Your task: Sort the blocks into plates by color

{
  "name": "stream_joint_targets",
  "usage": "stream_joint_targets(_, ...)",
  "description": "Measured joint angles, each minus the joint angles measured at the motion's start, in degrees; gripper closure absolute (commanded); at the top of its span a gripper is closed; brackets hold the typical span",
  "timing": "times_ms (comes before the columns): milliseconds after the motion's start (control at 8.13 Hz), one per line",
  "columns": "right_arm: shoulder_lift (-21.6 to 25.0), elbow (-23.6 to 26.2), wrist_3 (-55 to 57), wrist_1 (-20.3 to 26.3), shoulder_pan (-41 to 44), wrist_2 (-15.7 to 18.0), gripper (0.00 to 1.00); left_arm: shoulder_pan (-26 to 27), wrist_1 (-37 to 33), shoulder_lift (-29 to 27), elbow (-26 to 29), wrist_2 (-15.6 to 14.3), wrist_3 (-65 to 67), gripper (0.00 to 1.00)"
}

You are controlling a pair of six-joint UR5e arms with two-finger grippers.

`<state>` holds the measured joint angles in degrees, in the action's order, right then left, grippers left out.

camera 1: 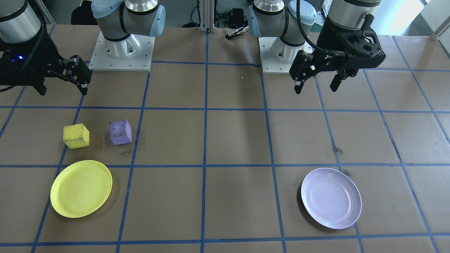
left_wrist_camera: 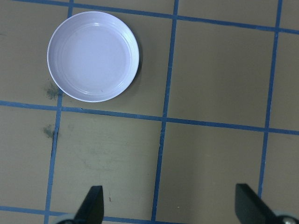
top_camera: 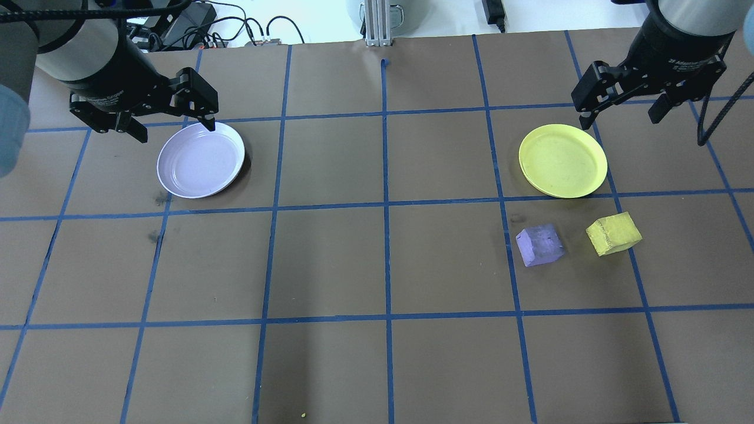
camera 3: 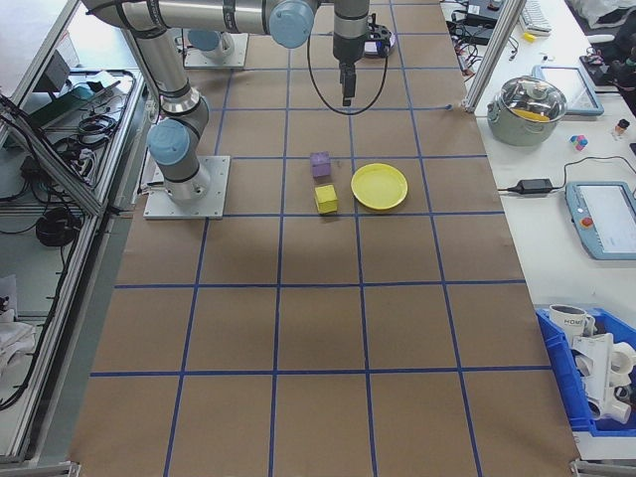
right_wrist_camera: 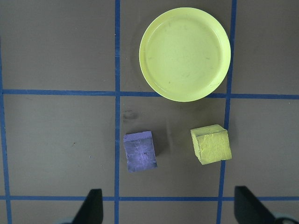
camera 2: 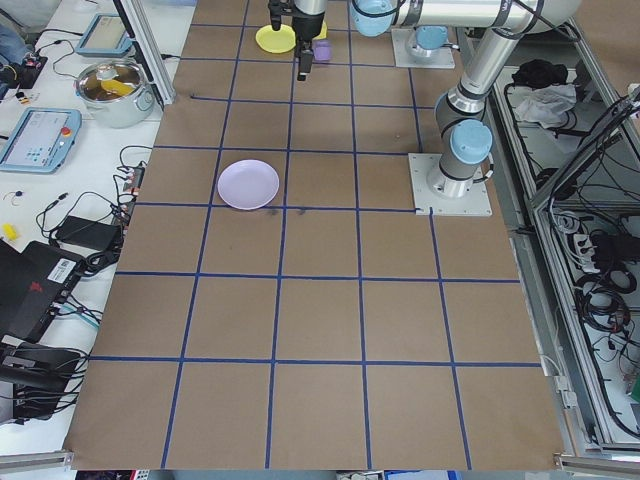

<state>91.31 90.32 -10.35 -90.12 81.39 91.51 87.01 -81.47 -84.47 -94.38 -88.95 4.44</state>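
Nothing is sorted yet: both blocks sit on the bare tabletop (top_camera: 377,265) and both plates are empty, so the task looks to be at its start, with 2 pick-ups ahead.

Nearest the robot on its right side lie the yellow block (top_camera: 613,233) and the purple block (top_camera: 540,245), just beside each other but apart. Both are small, rough, foam-like cubes with uneven faces, likely soft under a pinch. Just beyond them is the yellow plate (top_camera: 562,160), round, shallow, smooth plastic. Far off on the left sits the lavender plate (top_camera: 200,159), the same shape.

The right claw (top_camera: 625,112) hangs high on the near side of the yellow plate, fingers spread and holding nothing. The left claw (top_camera: 168,123) hovers high to the right of the lavender plate, on its near side, also spread and empty.

The next move probably calls for the right claw to come over a block, descend and straddle 2 opposite faces. The purple block faces the longer carry across.
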Motion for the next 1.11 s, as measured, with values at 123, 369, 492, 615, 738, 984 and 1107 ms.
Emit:
stream_joint_targets(123,0.0,0.0,0.0,0.0,0.0,0.0,0.0,0.0,0.0,-0.2,0.0,0.0,0.1,0.0)
stream_joint_targets(369,-0.2,0.1,-0.9,-0.3,-0.2,0.1,0.0,0.0,0.0,-0.2,0.0,0.0,-0.1,0.0)
stream_joint_targets(492,-0.6,0.1,-3.8,-0.7,-0.8,0.2,0.0,0.0,0.0,-0.1,0.0,0.0,-0.3,0.0)
stream_joint_targets(615,-1.2,0.1,-7.8,-0.9,-2.9,0.2,0.0,-0.1,0.0,0.0,0.0,0.0,-0.5,0.0)
stream_joint_targets(738,-1.7,0.1,-11.9,-1.1,-5.1,0.1,0.0,0.0,0.0,0.1,0.0,0.0,-0.7,0.0)
stream_joint_targets(984,-3.3,0.2,-17.8,-1.9,-8.1,0.8,0.0,0.0,0.0,-0.1,0.0,0.0,-0.8,0.0)
stream_joint_targets(1107,-4.4,0.3,-18.8,-2.2,-8.9,1.1,0.0,0.0,0.0,-0.2,0.0,0.0,-0.7,0.0)
